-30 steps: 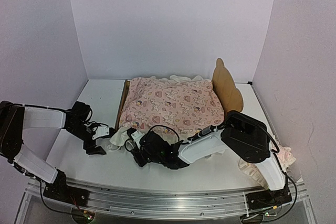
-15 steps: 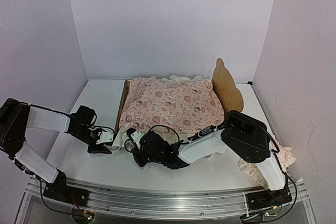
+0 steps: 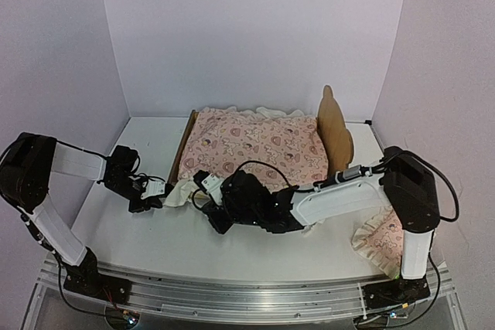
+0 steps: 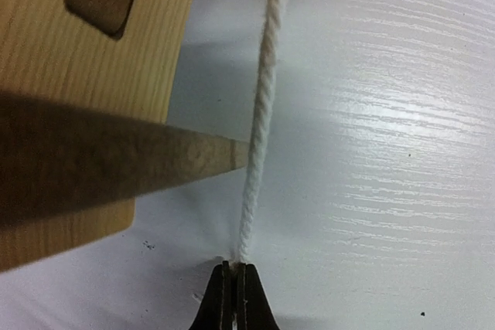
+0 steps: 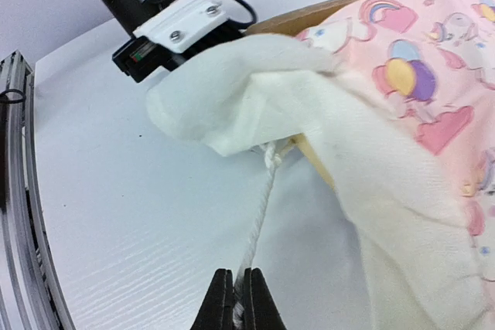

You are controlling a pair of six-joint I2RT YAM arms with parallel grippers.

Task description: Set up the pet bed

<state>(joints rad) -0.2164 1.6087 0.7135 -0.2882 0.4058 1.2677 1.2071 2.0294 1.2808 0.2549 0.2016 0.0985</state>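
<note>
Bed (image 3: 185, 147) lies mid-frame, long axis left-right, headboard (image 3: 336, 133) right; left pincer (image 4: 234, 270) pinches a white cord (image 4: 260, 113) at its lower-left corner; right pincer (image 5: 233, 277), just beside, likewise nips cord leading up-frame.

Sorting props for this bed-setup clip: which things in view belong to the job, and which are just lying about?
In the job: pet bed, pink cover, cord in left claw, second cord in right claw, pillow.
Lying about: nothing.
</note>
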